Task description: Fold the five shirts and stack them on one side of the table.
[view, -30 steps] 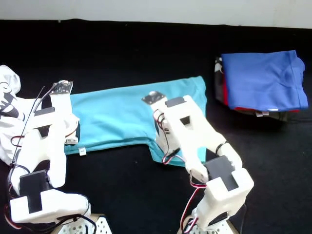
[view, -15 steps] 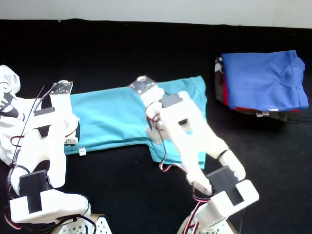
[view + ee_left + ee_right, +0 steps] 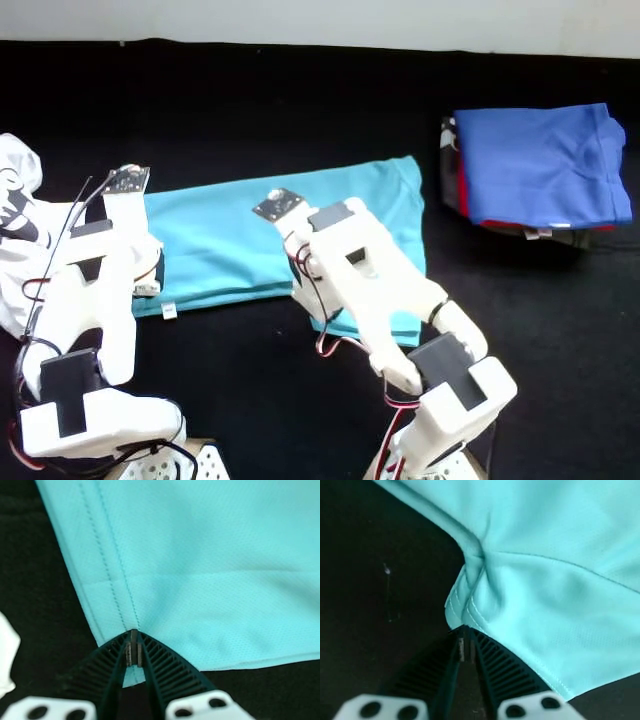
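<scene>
A teal shirt [image 3: 225, 235] lies spread flat across the middle of the black table. At its left end, my left gripper [image 3: 133, 653] is shut on the stitched hem of the teal shirt [image 3: 210, 555]; that arm [image 3: 95, 270] stands at the table's left. My right arm [image 3: 355, 265] reaches over the shirt's lower right part. My right gripper [image 3: 465, 647] is shut on a bunched, seamed edge of the teal shirt [image 3: 560, 580], which creases just beyond the fingertips. A folded stack with a blue shirt [image 3: 540, 165] on top sits at the right.
A crumpled white shirt [image 3: 15, 215] lies at the far left edge beside the left arm. Red and dark folded layers [image 3: 500, 225] show under the blue shirt. Bare black tabletop [image 3: 250, 100] stretches behind the teal shirt and in front between the arm bases.
My right arm has swung leftward over the teal shirt, pulling its lower edge with it. The left arm has kept still, gripping the hem.
</scene>
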Controlling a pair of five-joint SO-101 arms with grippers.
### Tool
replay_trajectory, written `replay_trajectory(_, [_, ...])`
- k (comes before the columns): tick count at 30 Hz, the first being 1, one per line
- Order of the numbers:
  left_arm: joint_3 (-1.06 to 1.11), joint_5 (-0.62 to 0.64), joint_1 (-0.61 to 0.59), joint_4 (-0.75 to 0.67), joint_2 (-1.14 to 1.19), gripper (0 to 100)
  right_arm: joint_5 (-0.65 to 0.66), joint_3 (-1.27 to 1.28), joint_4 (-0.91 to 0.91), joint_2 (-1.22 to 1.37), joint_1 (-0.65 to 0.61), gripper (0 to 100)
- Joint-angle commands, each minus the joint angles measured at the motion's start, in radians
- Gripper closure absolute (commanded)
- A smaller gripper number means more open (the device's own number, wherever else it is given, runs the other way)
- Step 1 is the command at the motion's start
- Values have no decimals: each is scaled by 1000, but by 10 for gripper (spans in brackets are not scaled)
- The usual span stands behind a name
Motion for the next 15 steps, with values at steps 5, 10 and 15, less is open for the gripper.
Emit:
replay_trajectory(5, [4,5,13,-14,2,992,9,-12,61,-4,-21,916])
replay_trajectory(10, [4,5,13,-14,2,992,9,-8,28,1,-22,843])
replay_trajectory(15, [4,5,13,-14,2,992,9,-1,-28,4,-18,844])
